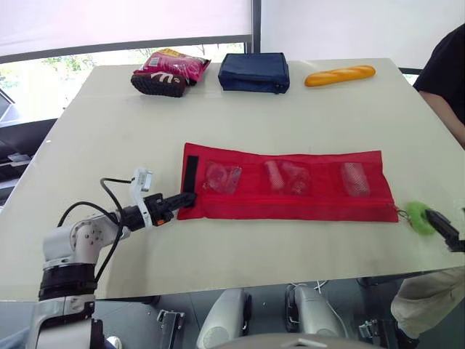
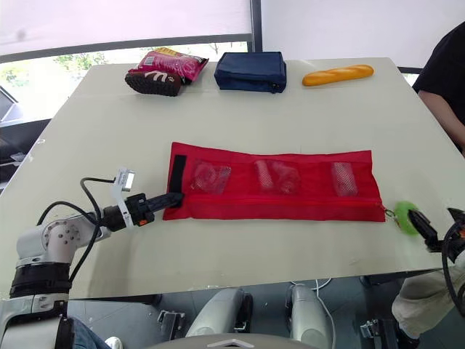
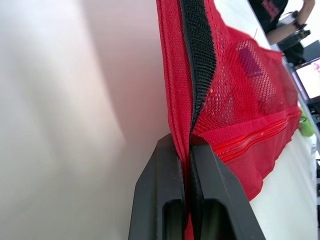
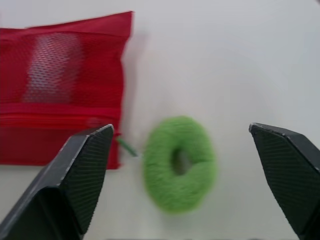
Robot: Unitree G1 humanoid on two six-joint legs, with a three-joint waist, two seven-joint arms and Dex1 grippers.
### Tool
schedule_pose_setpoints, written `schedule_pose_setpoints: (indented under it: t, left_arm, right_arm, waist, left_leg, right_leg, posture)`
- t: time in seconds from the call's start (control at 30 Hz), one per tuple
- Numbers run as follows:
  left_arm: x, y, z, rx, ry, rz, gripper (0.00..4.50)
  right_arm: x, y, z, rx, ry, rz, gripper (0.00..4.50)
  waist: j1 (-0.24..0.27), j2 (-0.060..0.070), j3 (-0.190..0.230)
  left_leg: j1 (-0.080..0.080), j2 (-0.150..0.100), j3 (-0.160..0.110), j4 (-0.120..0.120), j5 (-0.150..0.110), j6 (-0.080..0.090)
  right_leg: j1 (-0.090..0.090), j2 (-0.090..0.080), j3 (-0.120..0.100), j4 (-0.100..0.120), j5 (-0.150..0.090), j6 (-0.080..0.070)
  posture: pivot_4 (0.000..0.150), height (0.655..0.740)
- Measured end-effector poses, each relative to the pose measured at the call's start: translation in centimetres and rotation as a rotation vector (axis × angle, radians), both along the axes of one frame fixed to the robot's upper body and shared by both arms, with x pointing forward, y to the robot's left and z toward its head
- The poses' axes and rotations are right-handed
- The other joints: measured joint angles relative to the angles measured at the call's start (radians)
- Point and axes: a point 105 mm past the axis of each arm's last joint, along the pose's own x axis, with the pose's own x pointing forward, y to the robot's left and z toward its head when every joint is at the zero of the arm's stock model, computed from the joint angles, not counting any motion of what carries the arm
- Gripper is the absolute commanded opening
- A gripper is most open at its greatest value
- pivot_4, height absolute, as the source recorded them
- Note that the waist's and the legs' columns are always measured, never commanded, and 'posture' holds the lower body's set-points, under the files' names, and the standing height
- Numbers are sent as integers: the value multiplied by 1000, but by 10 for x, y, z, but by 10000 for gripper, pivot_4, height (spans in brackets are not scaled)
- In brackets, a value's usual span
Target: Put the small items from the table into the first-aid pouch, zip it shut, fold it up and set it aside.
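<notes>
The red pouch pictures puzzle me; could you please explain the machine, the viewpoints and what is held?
It is a two-armed humanoid robot. Two pictures come from its head, looking down on the table; two come from cameras on its wrists. The red pouch lies flat, with small items behind its mesh. The left gripper is shut on the pouch's near left corner, by the black strip. The right gripper is open on either side of the green ring at the zip's end. A navy bag lies at the far edge.

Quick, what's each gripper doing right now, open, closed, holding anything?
Left gripper: jaws shut on the end of the red pouch.
Right gripper: jaws open, holding nothing, green ring just ahead.
</notes>
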Motion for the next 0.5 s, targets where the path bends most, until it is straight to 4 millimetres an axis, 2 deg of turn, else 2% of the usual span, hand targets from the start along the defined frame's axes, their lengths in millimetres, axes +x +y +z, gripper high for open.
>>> schedule_pose_setpoints:
  t: [0.2,0.33,0.37,0.5]
  left_arm:
    - [0,13,1,45,-5,13,0]
    - [1,23,12,132,-91,-15,14439]
    - [3,26,17,158,-130,-13,20395]
    - [2,39,31,299,-207,-62,39198]
  right_arm:
    - [-1,33,0,114,-25,88,44103]
    - [1,55,-13,167,1,121,45000]
    - [0,59,-18,178,15,123,45000]
    - [-2,71,-34,148,66,142,45000]
  waist:
    - [-1,0,0]
    - [0,-1,0]
    - [1,-1,0]
    - [1,-2,0]
  left_leg:
    - [1,0,0,-2,1,-2]
    - [1,1,0,-4,2,-3]
    - [1,1,1,-5,2,-4]
    - [-2,1,1,-5,4,-8]
  right_leg:
    - [-1,0,1,0,0,-1]
    - [-2,0,0,0,1,-1]
    - [-3,0,0,0,1,-2]
    - [-5,0,1,0,1,-2]
  posture:
    - [1500,7397]
    - [1500,7397]
    - [1500,7397]
    - [1500,7397]
